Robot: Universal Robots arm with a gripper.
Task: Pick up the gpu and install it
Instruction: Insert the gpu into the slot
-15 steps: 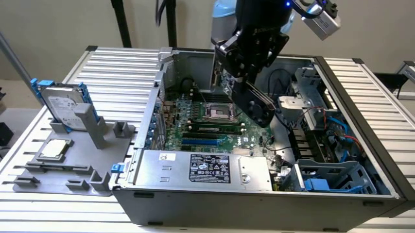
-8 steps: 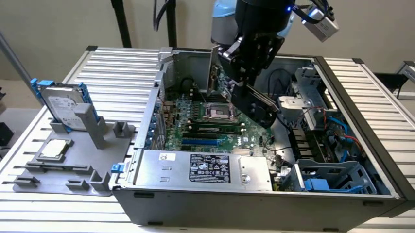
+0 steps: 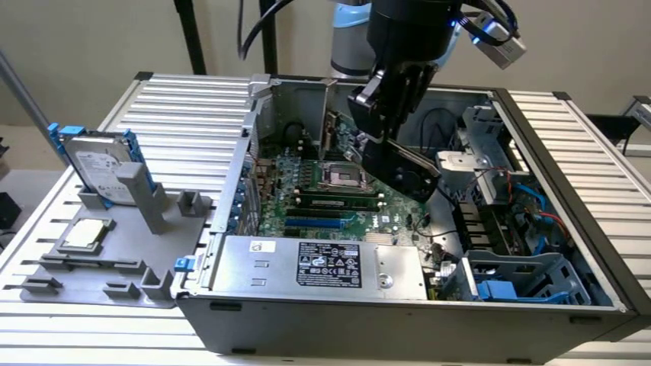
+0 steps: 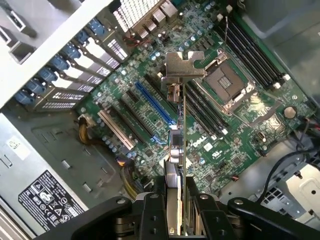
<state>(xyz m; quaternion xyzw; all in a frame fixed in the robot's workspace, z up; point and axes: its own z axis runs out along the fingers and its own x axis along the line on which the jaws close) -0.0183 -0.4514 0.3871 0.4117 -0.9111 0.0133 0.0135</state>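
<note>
Gpu (image 4: 178, 150) airborne, pinched edge-on in the claw (image 4: 176, 207), hanging over the motherboard (image 4: 240, 145) inside the open computer case (image 3: 336, 324) and not seated in any slot. Its long axis runs straight out from the claw, silver bracket (image 4: 182, 65) at the far end. In the exterior view it slopes down toward that view's right. The case sits on a slatted metal worktop (image 3: 194, 107), a grey parts stand (image 3: 112, 267) just beside it, a plain beige wall (image 3: 91, 38) behind.
</note>
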